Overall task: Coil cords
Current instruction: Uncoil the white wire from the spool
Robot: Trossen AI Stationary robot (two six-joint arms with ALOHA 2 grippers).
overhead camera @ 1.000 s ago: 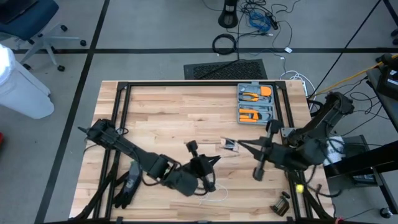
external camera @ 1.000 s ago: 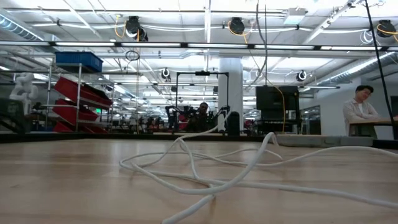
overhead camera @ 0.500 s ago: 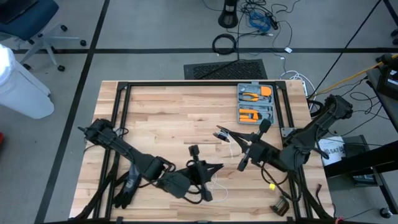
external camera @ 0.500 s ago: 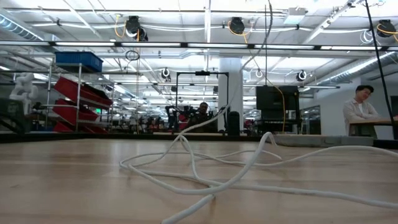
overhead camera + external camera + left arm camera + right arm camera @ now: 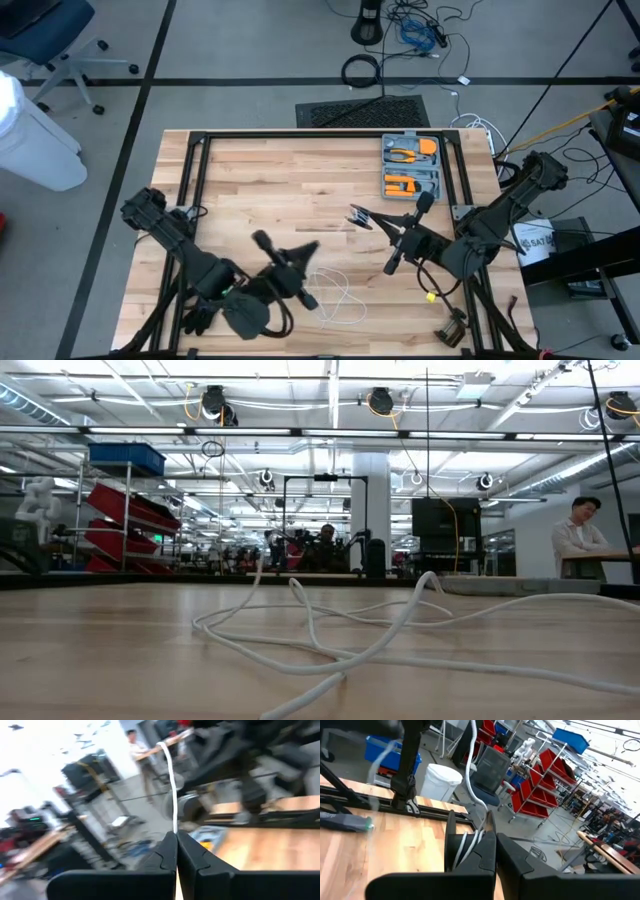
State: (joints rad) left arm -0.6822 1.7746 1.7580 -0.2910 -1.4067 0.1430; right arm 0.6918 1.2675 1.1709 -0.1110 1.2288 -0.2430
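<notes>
My grey tool case (image 5: 411,167) with orange pliers lies far right on my wooden table (image 5: 270,185); a black floor mat (image 5: 362,111) lies beyond.

Right gripper (image 5: 492,837) clamped on white cord (image 5: 476,795), strands rising toward 12 o'clock; wooden table (image 5: 380,850) at 9 o'clock.
</notes>
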